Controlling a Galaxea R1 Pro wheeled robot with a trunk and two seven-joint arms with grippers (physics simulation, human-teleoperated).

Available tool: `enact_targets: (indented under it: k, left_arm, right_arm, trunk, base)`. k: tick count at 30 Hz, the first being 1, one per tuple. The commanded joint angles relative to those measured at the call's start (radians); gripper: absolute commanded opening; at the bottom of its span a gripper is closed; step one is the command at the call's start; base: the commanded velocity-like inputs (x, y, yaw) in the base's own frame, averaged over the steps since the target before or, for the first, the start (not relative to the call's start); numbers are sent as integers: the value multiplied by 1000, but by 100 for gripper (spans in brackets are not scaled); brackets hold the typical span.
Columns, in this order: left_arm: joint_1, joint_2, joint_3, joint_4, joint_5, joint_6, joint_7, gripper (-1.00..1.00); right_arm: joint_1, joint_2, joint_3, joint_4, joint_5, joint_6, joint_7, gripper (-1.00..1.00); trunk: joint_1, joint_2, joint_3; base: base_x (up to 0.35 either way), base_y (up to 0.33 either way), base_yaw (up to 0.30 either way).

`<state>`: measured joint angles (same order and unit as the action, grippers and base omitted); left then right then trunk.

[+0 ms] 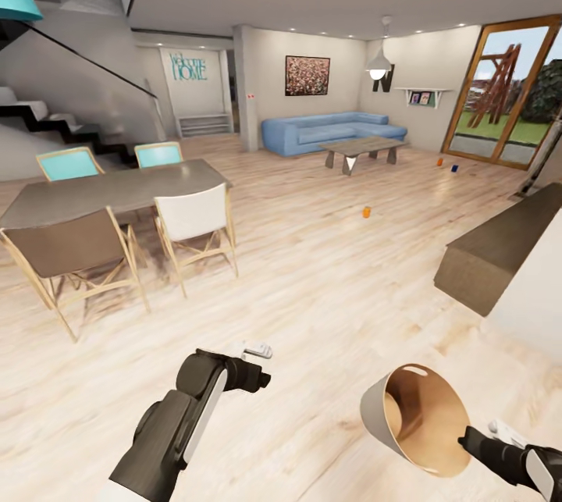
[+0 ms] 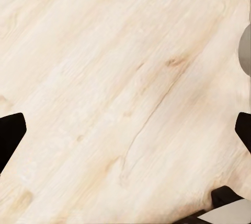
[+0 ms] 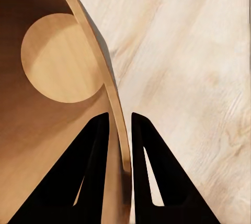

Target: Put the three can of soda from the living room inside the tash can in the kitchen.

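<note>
My right gripper (image 1: 468, 439) is shut on the rim of the tash can (image 1: 414, 418), a pale grey bin with a tan inside, held tilted above the floor at the lower right. The right wrist view has the two dark fingers (image 3: 94, 156) pinching the bin wall (image 3: 31, 145), one inside and one outside. My left gripper (image 1: 257, 350) hangs open over bare wood floor, its fingertips (image 2: 10, 135) wide apart. Three cans of soda stand far off on the living room floor: one orange (image 1: 365, 211) mid-floor, another orange (image 1: 439, 161) and a blue one (image 1: 454, 168) near the glass doors.
A dark table (image 1: 117, 188) with turquoise, white and brown chairs stands at left. A brown bench block (image 1: 499, 248) juts in from the right. Beyond are a blue sofa (image 1: 328, 131), a low coffee table (image 1: 361, 149), stairs (image 1: 55, 123) and glass doors (image 1: 507, 96).
</note>
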<state>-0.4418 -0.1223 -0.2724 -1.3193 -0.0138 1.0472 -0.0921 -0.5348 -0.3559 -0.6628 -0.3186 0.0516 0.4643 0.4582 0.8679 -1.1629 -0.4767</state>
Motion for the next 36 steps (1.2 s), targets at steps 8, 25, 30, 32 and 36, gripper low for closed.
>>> enact_targets:
  k: [8,25,30,32,36]
  left_arm:
    - [0,0,-1,0,0,-2,0,100]
    - [0,0,-1,0,0,-12,1,100]
    - [0,0,-1,-1,0,-12,2,100]
    - [0,0,-2,-1,0,-12,2,100]
    - [0,0,-2,-1,0,-12,2,100]
  right_arm:
    - [-1,0,-19,0,-18,5,6,-100]
    - [0,0,-21,-1,-16,-9,4,-100]
    - [1,0,-21,-1,-16,-29,4,-100]
    - [1,0,-21,-1,-16,-31,4,-100]
    - [1,0,-21,-1,-15,-34,4,-100]
  trunk:
    - [0,0,0]
    - [0,0,0]
    - [0,0,0]
    - [0,0,0]
    - [0,0,0]
  base:
    - [181,0,-188]
    - [163,0,-56]
    - [50,0,-1]
    - [16,0,0]
    - [6,0,0]
